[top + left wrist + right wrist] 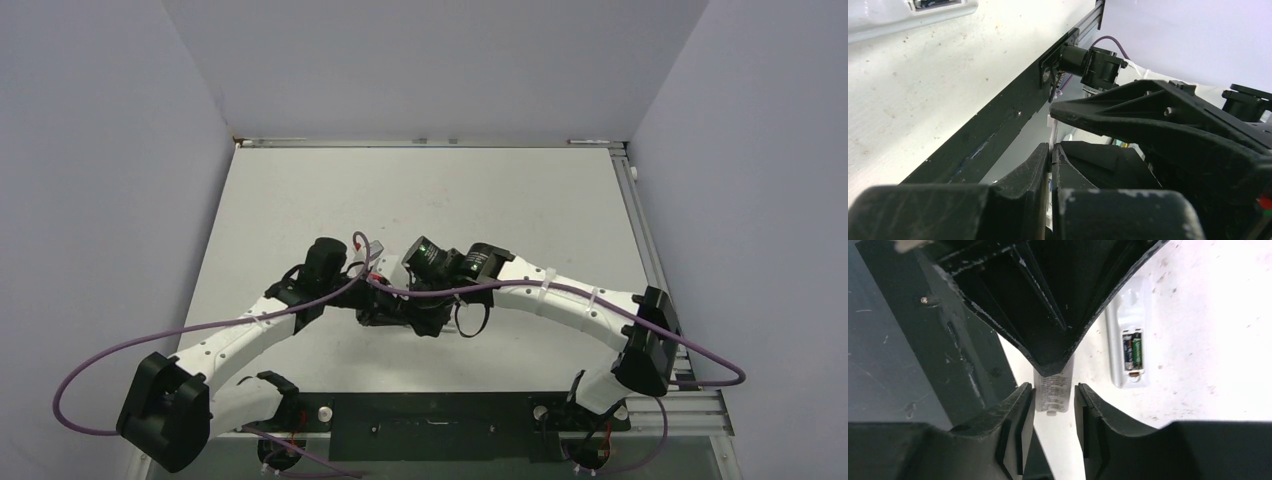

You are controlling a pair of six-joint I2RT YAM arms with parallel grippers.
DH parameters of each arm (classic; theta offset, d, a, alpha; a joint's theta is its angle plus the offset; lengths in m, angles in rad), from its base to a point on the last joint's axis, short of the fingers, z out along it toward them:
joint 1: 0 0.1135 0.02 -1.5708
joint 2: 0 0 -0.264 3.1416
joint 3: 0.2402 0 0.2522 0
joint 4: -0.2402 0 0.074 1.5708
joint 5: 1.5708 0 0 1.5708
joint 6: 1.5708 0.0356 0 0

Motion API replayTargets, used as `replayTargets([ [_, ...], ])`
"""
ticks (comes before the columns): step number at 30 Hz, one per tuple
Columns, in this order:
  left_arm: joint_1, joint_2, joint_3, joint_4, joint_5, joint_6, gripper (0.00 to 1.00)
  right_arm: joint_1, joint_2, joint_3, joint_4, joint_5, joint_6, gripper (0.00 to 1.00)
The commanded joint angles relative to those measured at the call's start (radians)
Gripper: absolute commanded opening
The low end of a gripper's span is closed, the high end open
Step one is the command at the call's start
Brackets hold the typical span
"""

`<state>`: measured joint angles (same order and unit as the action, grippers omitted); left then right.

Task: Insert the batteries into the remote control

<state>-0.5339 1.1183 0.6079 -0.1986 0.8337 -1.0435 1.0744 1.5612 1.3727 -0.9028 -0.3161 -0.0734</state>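
The remote control (pixel 1132 310) lies flat on the white table (pixel 1208 340), slot side up, around the middle of the table under my two wrists. The batteries (pixel 1133 351) sit side by side in its open slot, green labels showing. The battery cover (pixel 1051 385), a small white piece with printed text, stands apart from the remote on its near side, held off the table between my hands.

My left gripper (pixel 1050 152) is fully closed, and the thin white edge of the cover is pinched between its fingertips. My right gripper (pixel 1053 402) stands partly open. Its fingers (pixel 1018 410) flank the cover with a sliver of gap on each side, so it is not gripping.

By my reading, loading is done and closing the slot is the step in hand. The next move calls for carrying the cover to the far side, lining it up over the slot and pressing it home without knocking the remote askew
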Motion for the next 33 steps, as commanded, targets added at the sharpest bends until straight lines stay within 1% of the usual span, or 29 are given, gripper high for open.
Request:
replayTargets([
  [1, -0.005, -0.018, -0.027, 0.163, 0.065, -0.092, 0.0, 0.003, -0.133, -0.048, 0.146, 0.049, 0.037, 0.41],
  [3, -0.003, -0.028, -0.04, 0.212, 0.069, -0.124, 0.0, 0.004, -0.177, -0.09, 0.174, 0.044, 0.039, 0.48],
  [5, -0.003, -0.033, -0.05, 0.248, 0.074, -0.15, 0.0, 0.003, -0.209, -0.126, 0.189, 0.042, 0.039, 0.51],
  [10, -0.003, -0.039, -0.078, 0.322, 0.09, -0.211, 0.0, 0.005, -0.264, -0.198, 0.204, 0.03, 0.016, 0.52],
  [13, -0.003, -0.043, -0.085, 0.336, 0.095, -0.233, 0.0, 0.005, -0.31, -0.249, 0.241, 0.02, -0.01, 0.52],
  [15, -0.003, -0.05, -0.086, 0.338, 0.098, -0.241, 0.0, 0.009, -0.347, -0.284, 0.284, -0.002, -0.041, 0.52],
  [20, -0.003, -0.063, -0.09, 0.347, 0.106, -0.263, 0.0, 0.01, -0.408, -0.327, 0.344, 0.014, -0.068, 0.51],
  [23, -0.004, -0.069, -0.094, 0.35, 0.112, -0.269, 0.0, 0.01, -0.412, -0.329, 0.35, 0.017, -0.075, 0.5],
  [30, -0.004, -0.071, -0.105, 0.385, 0.125, -0.297, 0.0, 0.01, -0.404, -0.33, 0.363, -0.004, -0.074, 0.42],
  [33, -0.004, -0.072, -0.109, 0.398, 0.129, -0.307, 0.0, 0.01, -0.403, -0.33, 0.36, -0.006, -0.073, 0.41],
])
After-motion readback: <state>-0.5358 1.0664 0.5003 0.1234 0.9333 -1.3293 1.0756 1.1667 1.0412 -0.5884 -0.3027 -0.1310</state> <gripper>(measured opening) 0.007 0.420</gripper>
